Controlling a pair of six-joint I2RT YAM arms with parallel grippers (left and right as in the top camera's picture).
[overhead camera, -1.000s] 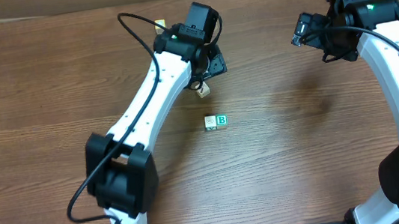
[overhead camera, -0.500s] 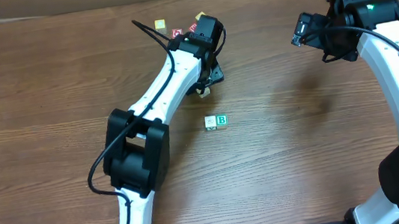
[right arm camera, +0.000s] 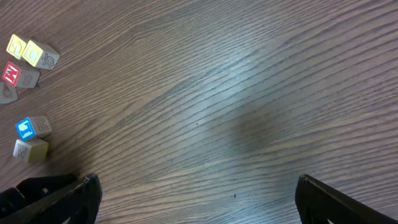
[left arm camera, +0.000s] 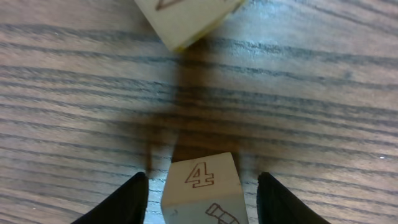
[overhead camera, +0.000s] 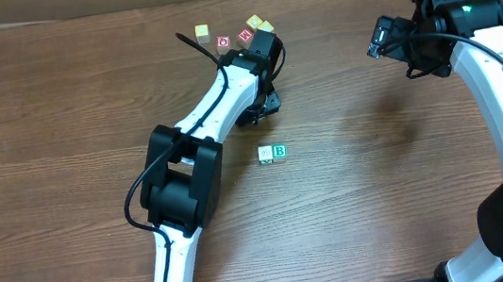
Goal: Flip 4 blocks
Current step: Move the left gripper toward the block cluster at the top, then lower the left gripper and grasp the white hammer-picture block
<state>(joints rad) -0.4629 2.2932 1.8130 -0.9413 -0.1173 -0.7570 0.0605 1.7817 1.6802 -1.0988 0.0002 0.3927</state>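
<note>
The left end effector is open. Its two dark fingers stand on either side of a cream cube with a 4, and a slim gap shows on each side, so neither finger touches it. This cube sits on the desk. A line drawing on its nearer face is cut off by the picture's edge. Just ahead, across a strip of bare, shadowed wood, lies a second cream cube. It is turned at an angle and shows a dark diagonal mark and a yellowish lower edge.

From overhead, the left end effector is between the desk's middle and its far edge, and the arm hides the cube it straddles. Nearer the middle, a cube with a green B touches a pale cube on its left. Close to the far edge are two red-printed cubes with a yellow cube on their left and two more yellow cubes on their right.

The right end effector is wide open with only bare wood between its fingers. Overhead it hangs toward the far right corner, well apart from every cube.
</note>
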